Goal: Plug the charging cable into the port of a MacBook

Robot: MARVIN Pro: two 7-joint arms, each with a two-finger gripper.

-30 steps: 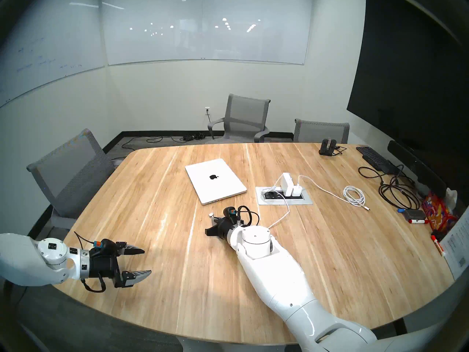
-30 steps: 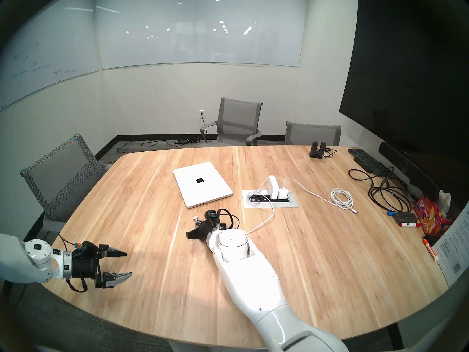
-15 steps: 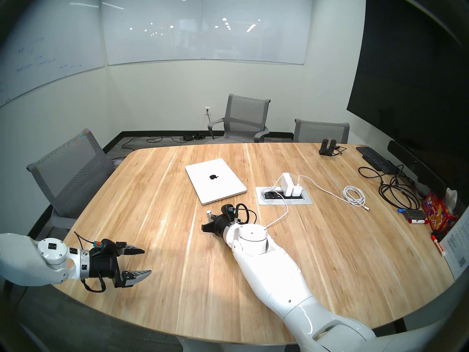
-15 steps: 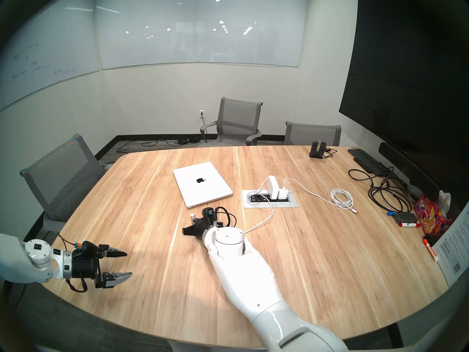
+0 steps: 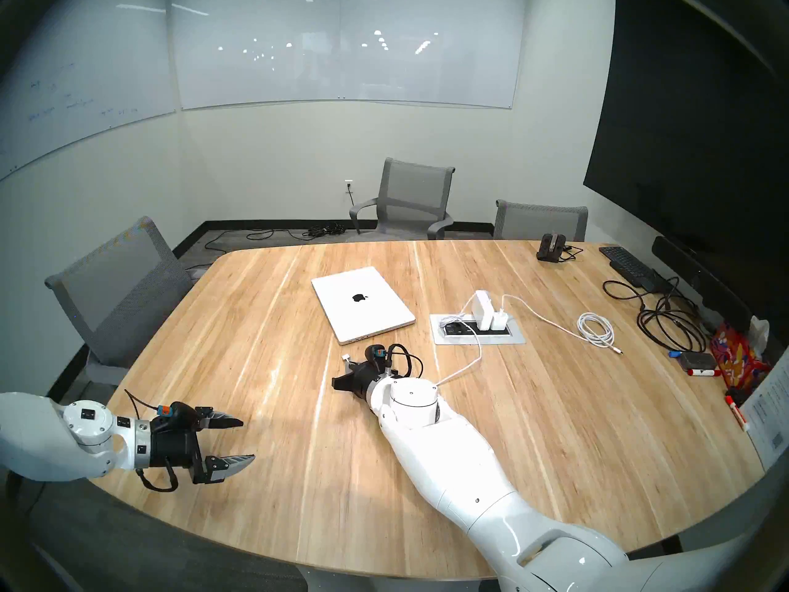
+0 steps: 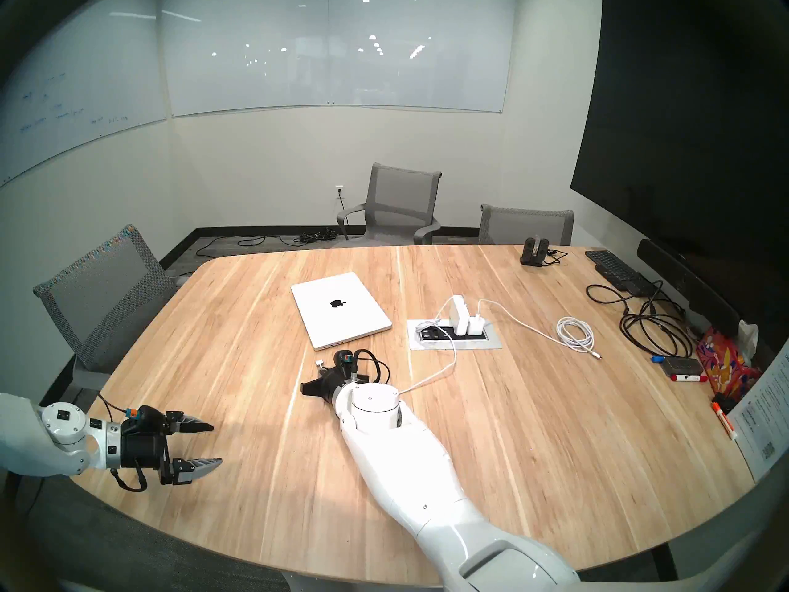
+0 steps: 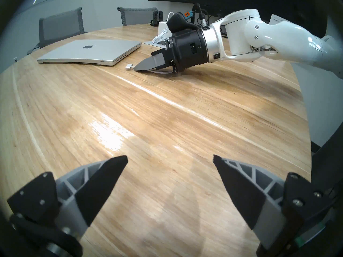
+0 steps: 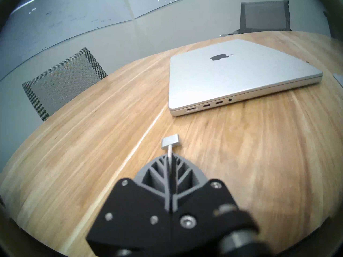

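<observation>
While I watch the head view, my right gripper (image 5: 346, 367) pinches the thin white charging cable (image 5: 469, 362) just short of the flat silver MacBook (image 5: 363, 303) on the wooden table (image 5: 555, 429); my left gripper (image 5: 243, 439) hangs spread and empty. Left wrist: the connector (image 7: 128, 67) juts past the closed fingertips. Right wrist: the endmost dark port (image 8: 190, 109) sits ahead, apart.

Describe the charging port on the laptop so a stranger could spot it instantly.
Find the closed silver MacBook on the wooden table. Along its thin near edge runs a row of slots; the port is the endmost, nearest the corner, wider than its neighbours.
</observation>
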